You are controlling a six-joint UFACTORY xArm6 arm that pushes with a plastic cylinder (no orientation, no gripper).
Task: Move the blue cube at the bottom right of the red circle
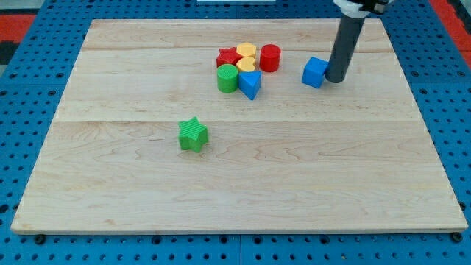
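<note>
Toward two o'clock on the counter, my tip (337, 79), a bare rod with no gripper to open or close, touches the blue cube (314, 72) at three o'clock of the red circle (270, 57), needing a nudge toward six o'clock.

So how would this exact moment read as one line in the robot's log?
my tip: touching blue cube's right side | red circle: left of cube, apart | green star: alone, lower left
</note>
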